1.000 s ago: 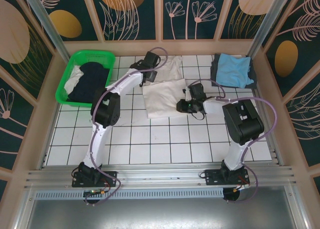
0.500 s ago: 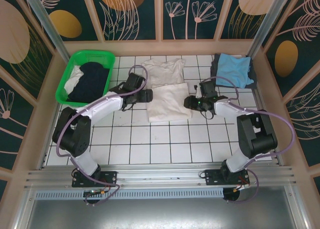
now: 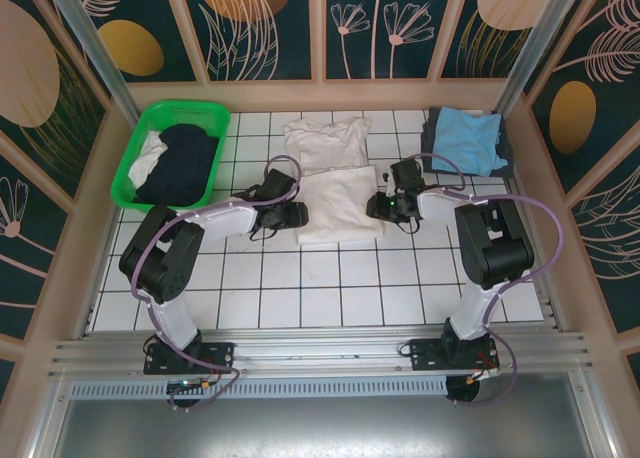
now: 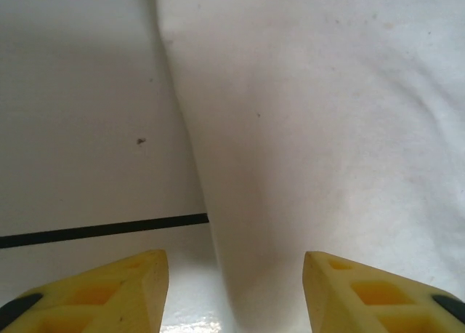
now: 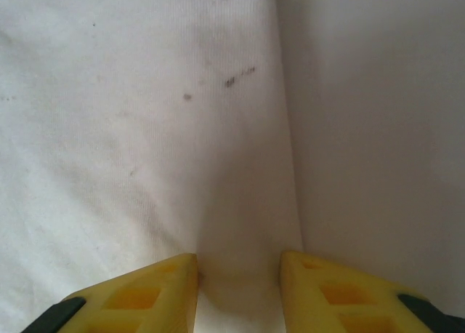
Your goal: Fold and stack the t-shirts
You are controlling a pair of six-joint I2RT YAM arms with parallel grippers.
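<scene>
A white t-shirt (image 3: 336,200) lies partly folded in the middle of the tiled table, its upper part (image 3: 326,142) bunched behind. My left gripper (image 3: 296,215) sits low at the shirt's left edge. In the left wrist view the left gripper (image 4: 234,269) is open, its yellow fingers straddling the edge of the white cloth (image 4: 327,129). My right gripper (image 3: 381,206) is at the shirt's right edge. In the right wrist view the right gripper (image 5: 238,264) is open more narrowly around the cloth's border (image 5: 109,129). A light blue t-shirt (image 3: 470,138) lies on a dark grey one (image 3: 507,150) at the back right.
A green slotted basket (image 3: 129,168) at the back left holds a dark navy shirt (image 3: 182,163) and some white cloth (image 3: 148,159). The wooden frame walls close in the table on three sides. Bare white tiles (image 3: 330,288) stretch between the shirt and the arm bases.
The left gripper came from the shirt's far left corner down to its left edge and narrowed its jaws. The right gripper shifted slightly to the right. The shirt's top now lies bunched.
</scene>
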